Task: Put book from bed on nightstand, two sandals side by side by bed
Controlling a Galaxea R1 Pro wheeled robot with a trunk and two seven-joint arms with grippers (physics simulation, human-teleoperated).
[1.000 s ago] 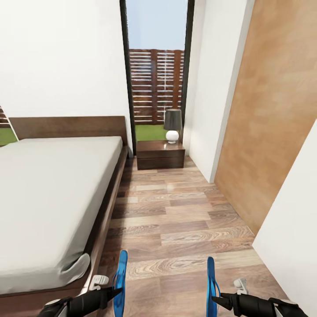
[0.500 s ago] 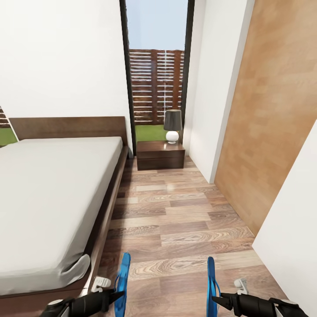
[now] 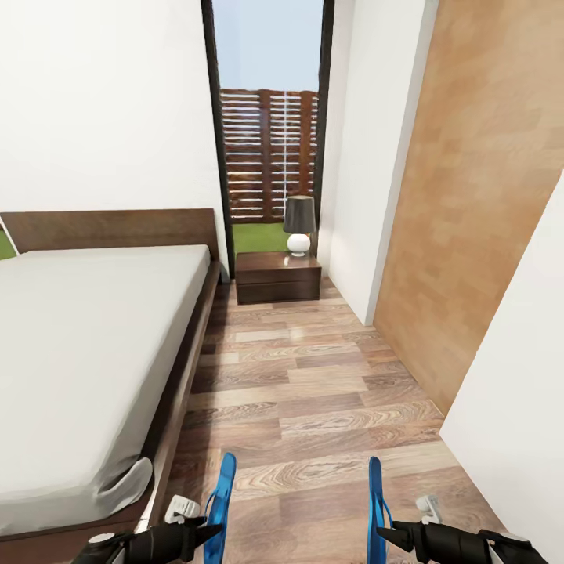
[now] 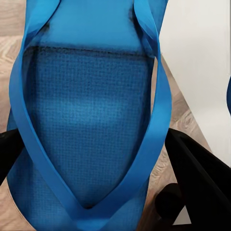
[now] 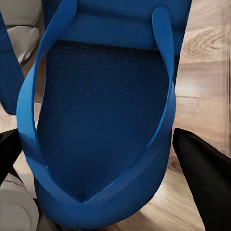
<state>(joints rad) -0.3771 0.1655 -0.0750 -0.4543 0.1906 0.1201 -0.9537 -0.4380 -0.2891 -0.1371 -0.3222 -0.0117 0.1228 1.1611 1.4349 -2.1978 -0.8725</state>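
From my head cam both sandals, left one (image 3: 222,501) and right one (image 3: 376,505), get cut off at 6 o'clock, and the bed (image 3: 86,352) runs off at 9 o'clock, so I can't see its far side.

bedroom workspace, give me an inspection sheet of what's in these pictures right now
surface: wood-plank floor beside the bed, bare in the aisle ahead.
job's things: bed with plain mattress, no book seen on the part in view; nightstand at the far end by the window; left sandal and right sandal, one in each claw, held on edge above the floor.
clutter: lamp on the nightstand.
grippers: left claw shut on left sandal; right claw shut on right sandal.
cables: nothing seen.
surroundings: white walls, wood panel, tall window showing a slatted fence.
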